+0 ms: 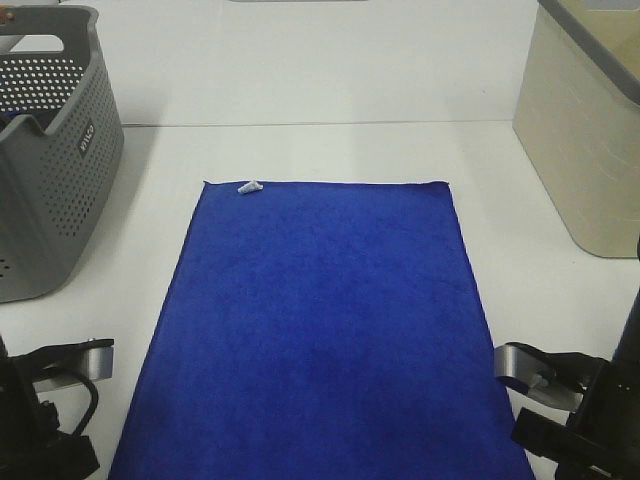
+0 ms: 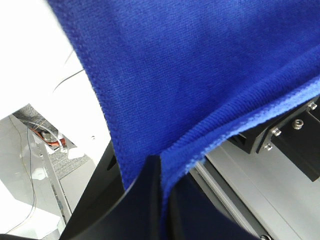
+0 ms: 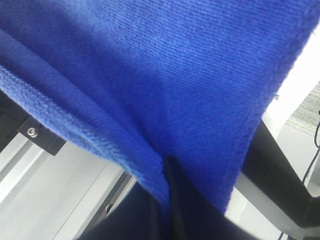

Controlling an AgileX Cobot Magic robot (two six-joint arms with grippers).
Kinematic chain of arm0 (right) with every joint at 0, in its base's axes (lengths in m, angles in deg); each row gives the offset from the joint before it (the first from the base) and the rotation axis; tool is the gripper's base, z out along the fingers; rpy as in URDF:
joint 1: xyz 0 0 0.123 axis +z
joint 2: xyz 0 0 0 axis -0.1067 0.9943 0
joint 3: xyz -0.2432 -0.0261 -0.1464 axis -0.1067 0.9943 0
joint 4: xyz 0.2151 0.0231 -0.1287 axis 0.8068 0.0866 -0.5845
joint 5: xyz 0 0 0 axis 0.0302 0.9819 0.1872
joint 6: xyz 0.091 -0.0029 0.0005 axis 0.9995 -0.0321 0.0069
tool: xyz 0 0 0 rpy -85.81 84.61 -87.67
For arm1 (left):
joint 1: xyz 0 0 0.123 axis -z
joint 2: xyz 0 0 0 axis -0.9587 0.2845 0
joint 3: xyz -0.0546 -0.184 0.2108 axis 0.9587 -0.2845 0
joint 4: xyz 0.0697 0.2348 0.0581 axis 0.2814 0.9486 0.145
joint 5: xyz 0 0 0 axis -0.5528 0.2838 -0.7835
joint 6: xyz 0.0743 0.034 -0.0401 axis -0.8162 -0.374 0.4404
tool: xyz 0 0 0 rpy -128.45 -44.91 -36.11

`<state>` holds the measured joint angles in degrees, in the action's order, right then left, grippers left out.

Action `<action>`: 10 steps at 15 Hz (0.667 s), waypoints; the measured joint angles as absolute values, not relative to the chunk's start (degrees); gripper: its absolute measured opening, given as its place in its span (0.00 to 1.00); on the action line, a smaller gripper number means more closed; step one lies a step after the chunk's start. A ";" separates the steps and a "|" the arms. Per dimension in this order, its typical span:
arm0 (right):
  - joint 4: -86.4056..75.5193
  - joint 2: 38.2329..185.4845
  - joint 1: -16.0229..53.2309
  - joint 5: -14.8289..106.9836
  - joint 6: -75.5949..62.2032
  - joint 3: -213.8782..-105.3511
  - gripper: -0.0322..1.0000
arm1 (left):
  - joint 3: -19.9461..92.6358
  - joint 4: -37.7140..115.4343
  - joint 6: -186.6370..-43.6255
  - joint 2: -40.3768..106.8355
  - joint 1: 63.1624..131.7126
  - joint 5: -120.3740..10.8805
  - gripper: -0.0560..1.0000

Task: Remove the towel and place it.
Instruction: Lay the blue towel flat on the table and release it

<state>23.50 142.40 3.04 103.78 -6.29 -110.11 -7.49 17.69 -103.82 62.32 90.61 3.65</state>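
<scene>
The towel (image 1: pixel 320 320) is a large royal-blue plush cloth lying flat in the middle of the white table, its long side running away from me. A small white tag (image 1: pixel 249 187) sits at its far left corner. In the left wrist view my left gripper (image 2: pixel 160 172) is shut on a near corner of the towel (image 2: pixel 200 75), and the hem folds into the closed black jaws. In the right wrist view my right gripper (image 3: pixel 170 175) is shut on the other near corner of the towel (image 3: pixel 165 75). In the high view both arms sit at the near corners, with the fingertips hidden.
A grey perforated basket (image 1: pixel 70 170) stands at the far left of the table. A beige bin (image 1: pixel 590 150) with a grey rim stands at the far right. White table surface (image 1: pixel 330 150) shows beyond the towel's far edge.
</scene>
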 joint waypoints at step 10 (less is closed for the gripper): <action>19.21 142.46 2.93 103.20 -7.78 -110.05 0.26 | -7.66 24.46 -101.87 62.32 90.43 3.99 0.28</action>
